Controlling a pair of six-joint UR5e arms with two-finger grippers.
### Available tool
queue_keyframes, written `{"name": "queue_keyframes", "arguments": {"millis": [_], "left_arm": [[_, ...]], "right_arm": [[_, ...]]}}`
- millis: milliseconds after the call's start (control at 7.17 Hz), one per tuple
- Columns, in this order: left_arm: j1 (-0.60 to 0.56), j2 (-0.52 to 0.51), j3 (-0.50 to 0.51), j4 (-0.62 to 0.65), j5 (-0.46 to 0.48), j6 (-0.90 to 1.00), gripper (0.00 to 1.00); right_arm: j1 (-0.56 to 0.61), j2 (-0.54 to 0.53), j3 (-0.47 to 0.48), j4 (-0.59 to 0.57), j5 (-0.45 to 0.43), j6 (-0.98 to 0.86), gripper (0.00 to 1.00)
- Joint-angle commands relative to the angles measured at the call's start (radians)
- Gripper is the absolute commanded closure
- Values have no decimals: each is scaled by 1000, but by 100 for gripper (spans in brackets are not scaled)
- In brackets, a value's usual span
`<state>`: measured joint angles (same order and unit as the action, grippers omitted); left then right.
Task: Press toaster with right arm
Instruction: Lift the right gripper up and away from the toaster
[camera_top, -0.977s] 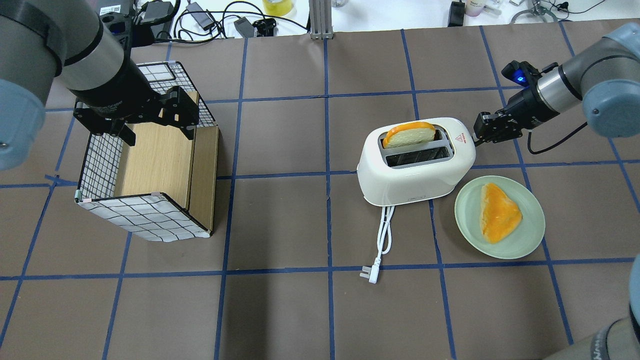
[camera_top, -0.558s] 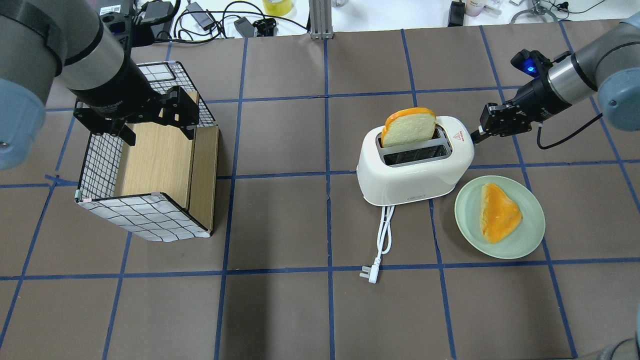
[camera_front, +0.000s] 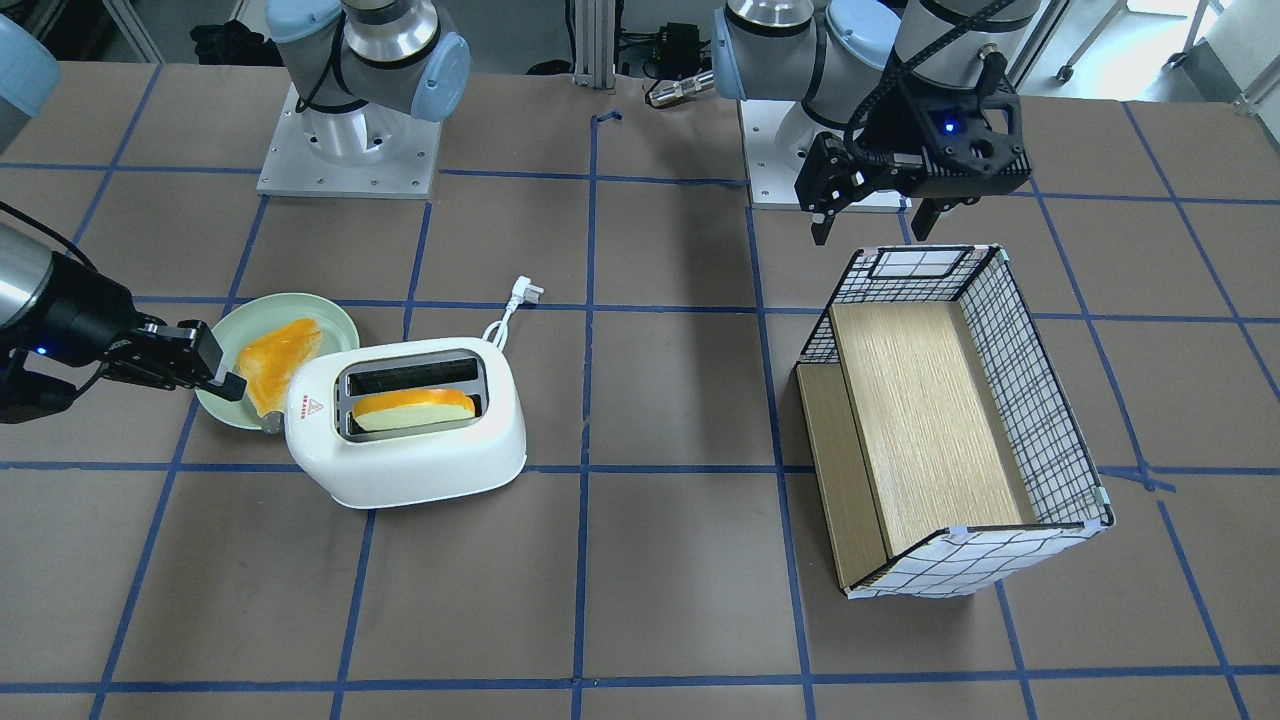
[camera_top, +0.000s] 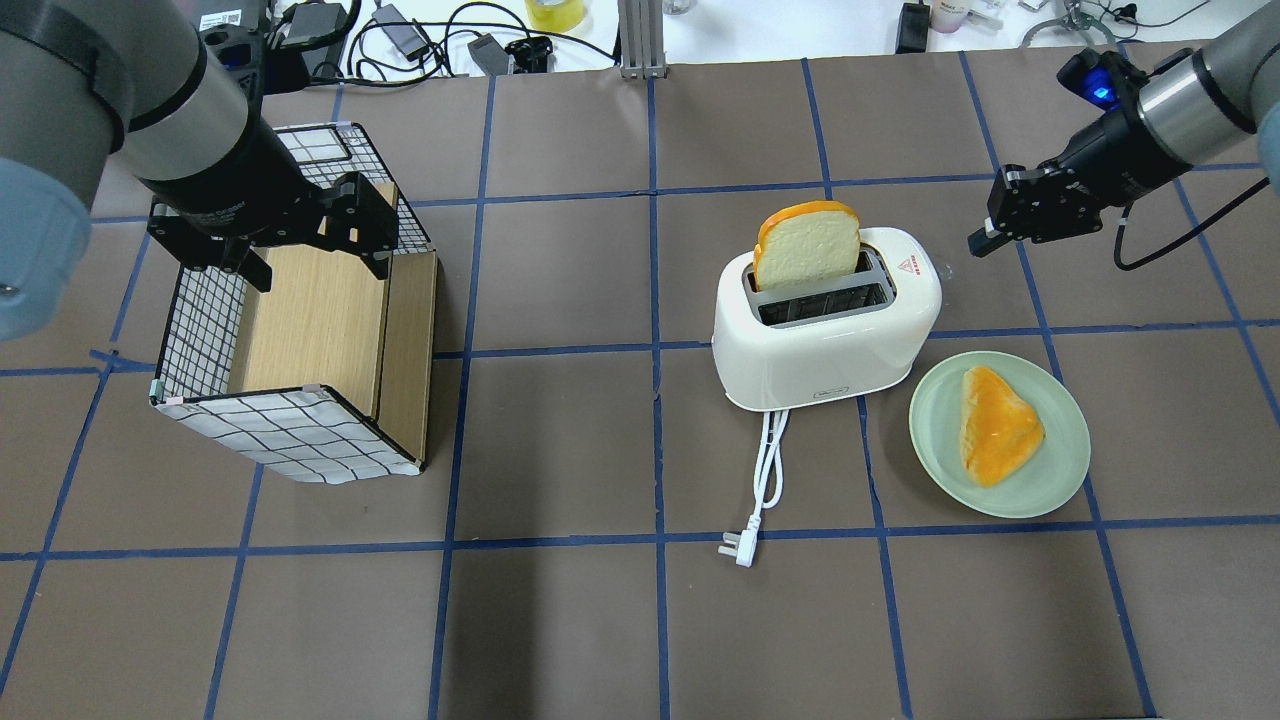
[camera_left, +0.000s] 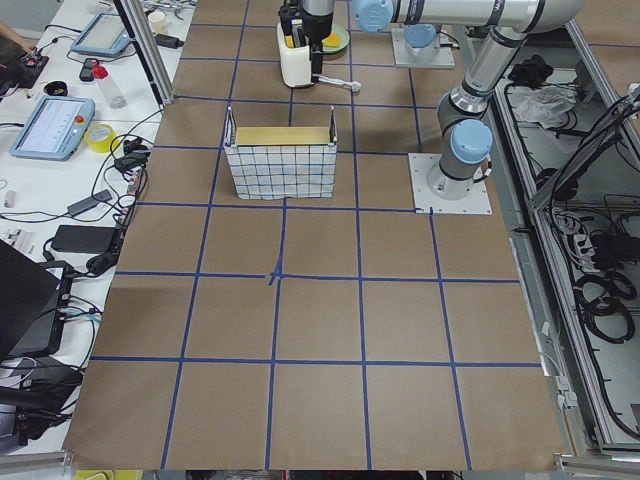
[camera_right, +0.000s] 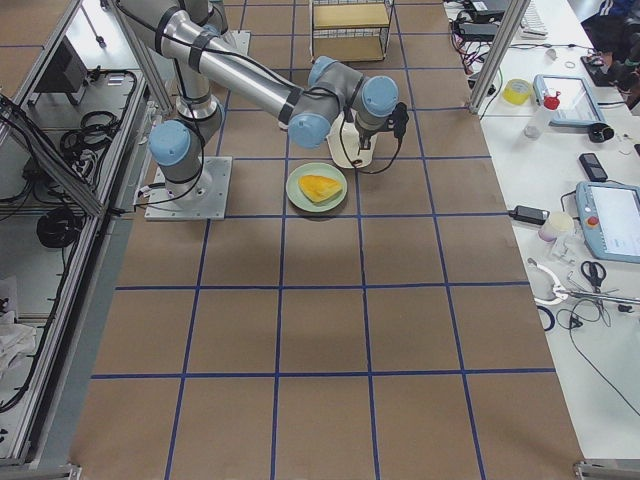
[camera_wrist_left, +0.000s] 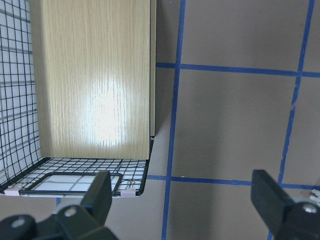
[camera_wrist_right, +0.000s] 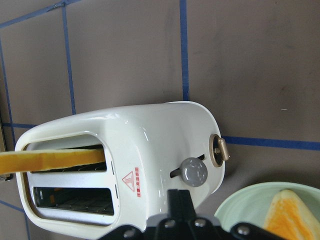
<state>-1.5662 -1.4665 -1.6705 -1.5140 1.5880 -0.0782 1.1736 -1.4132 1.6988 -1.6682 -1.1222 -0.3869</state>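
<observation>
Right gripper (camera_top: 984, 240) fingers pressed together, nothing held. Toaster (camera_top: 820, 345) set just ahead of tips, not touched.

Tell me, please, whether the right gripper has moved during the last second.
Yes. In the overhead view the right gripper has backed off the toaster's end, up and rightward, farther from the green plate, which has stayed put.

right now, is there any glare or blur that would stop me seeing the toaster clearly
Right wrist view: the toaster is sharp, only soft highlights on its white shell. Left wrist view: a bright glare patch washes out the wood panel of the box. Overhead view: even light, toaster crisp. Exterior left view: toaster small and far, little detail.
</observation>
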Motion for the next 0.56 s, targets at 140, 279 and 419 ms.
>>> {"name": "queue_keyframes", "arguments": {"millis": [140, 279, 419], "left_arm": [[0, 0, 0, 0, 1, 0, 0], [0, 0, 0, 0, 1, 0, 0], [0, 0, 0, 0, 1, 0, 0]], "right_arm": [[11, -88, -85, 94, -120, 45, 100], [32, -110, -126, 125, -183, 75, 100], [56, -118, -164, 168, -250, 88, 100]]}}
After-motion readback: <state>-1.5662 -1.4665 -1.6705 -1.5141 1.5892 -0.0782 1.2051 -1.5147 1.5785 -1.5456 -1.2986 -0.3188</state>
